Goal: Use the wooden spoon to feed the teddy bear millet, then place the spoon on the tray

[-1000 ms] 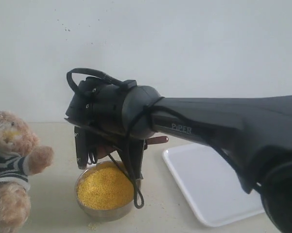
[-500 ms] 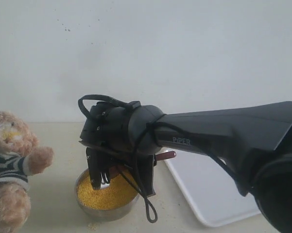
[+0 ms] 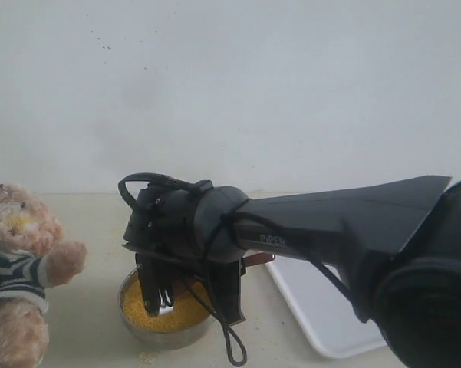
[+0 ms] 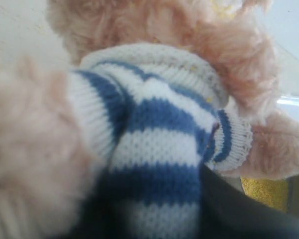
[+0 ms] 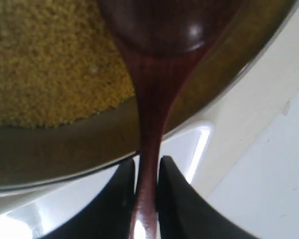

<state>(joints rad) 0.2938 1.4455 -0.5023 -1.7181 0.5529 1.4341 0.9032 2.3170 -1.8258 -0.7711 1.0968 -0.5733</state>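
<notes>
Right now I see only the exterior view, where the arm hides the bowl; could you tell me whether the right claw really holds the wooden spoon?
Observer: Yes; the right wrist view shows the right claw shut on the wooden spoon's thin handle.
Operator: Thank you. Where is its oval end?
Observer: Inside the steel bowl's rim, at the edge of the millet.
Operator: And the other arm, please?
Observer: Its view is filled by the teddy bear's striped shirt; a dark blur beneath may be the left claw, state unclear.
</notes>
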